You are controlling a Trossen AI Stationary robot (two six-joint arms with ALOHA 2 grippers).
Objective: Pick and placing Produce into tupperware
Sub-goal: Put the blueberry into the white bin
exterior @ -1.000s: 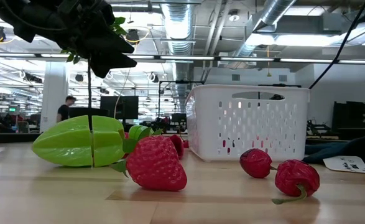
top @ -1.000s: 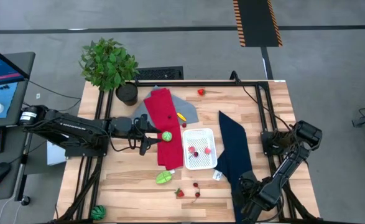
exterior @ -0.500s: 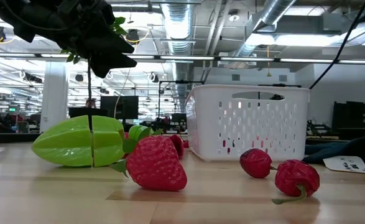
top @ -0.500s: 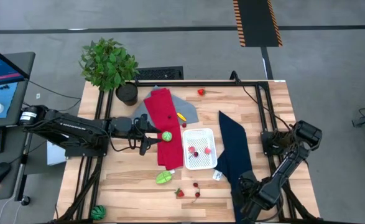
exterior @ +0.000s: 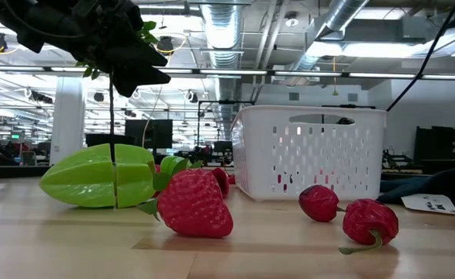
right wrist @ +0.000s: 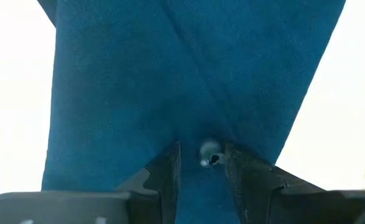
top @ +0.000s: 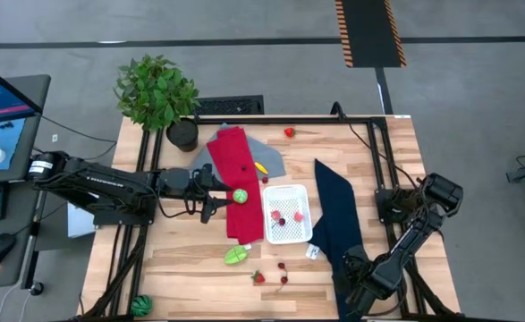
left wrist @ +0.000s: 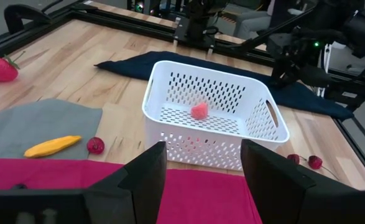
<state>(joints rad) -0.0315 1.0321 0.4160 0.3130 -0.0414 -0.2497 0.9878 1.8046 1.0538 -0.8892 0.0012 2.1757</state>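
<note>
the white tub (top: 287,215) is set mid-table between a red cloth (top: 237,183) and a navy cloth (top: 336,215), with a few small red and pink pieces already inside. the left hand (top: 215,190) is held over the red cloth, fingers parted and empty, beside a green ball (top: 241,195). the right hand (right wrist: 199,163) is parted over the navy cloth. a star fruit (exterior: 101,176), strawberry (exterior: 194,203) and cherries (exterior: 319,202) are left on the table. no writing is readable.

White tub (top: 286,215) upright mid-table, pink and red pieces inside. Green ball (top: 241,195) on red cloth. Green starfruit (top: 235,256), strawberry (top: 258,277), cherries (top: 283,272) lie near table's front edge.
</note>
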